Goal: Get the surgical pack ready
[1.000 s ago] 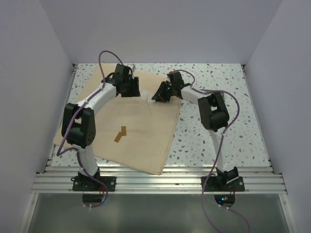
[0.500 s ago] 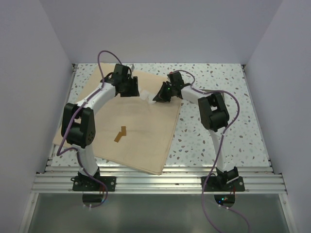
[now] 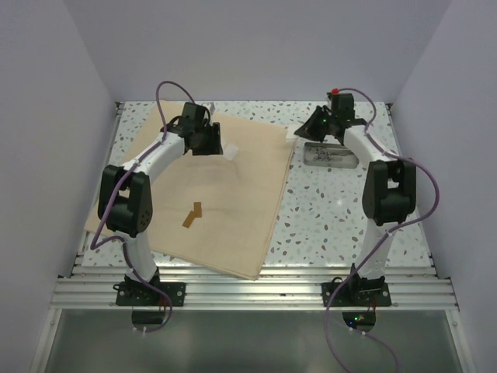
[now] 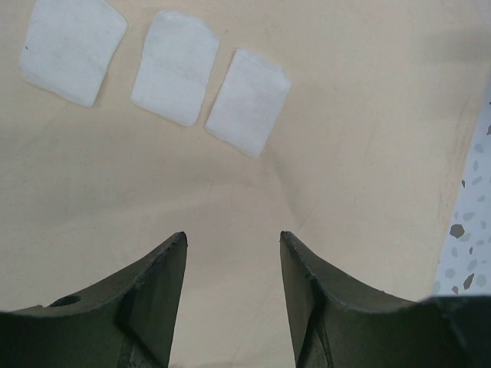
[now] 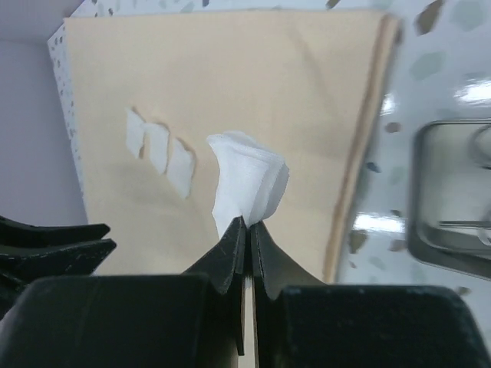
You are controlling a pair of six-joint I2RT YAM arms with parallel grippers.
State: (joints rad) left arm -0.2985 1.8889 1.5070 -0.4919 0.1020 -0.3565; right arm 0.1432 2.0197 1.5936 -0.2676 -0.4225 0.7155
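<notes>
Surgical pack sheet (image 3: 233, 210) carries 3 gauze squares (image 4: 175, 67) beneath the left gripper (image 4: 232, 239), jaws apart; the right gripper (image 5: 247, 224) pinches a 4th gauze piece (image 5: 247, 180) near the tray (image 3: 330, 155).

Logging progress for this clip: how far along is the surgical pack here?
Done: the tan sheet lies spread out, three gauze squares in a row on it. In hand: the right gripper has fingers shut on a fourth gauze piece near the sheet's edge; the left gripper hovers open over the sheet. Left: placing that gauze, moving the steel instruments out of the grey tray, and likely wrapping.
</notes>
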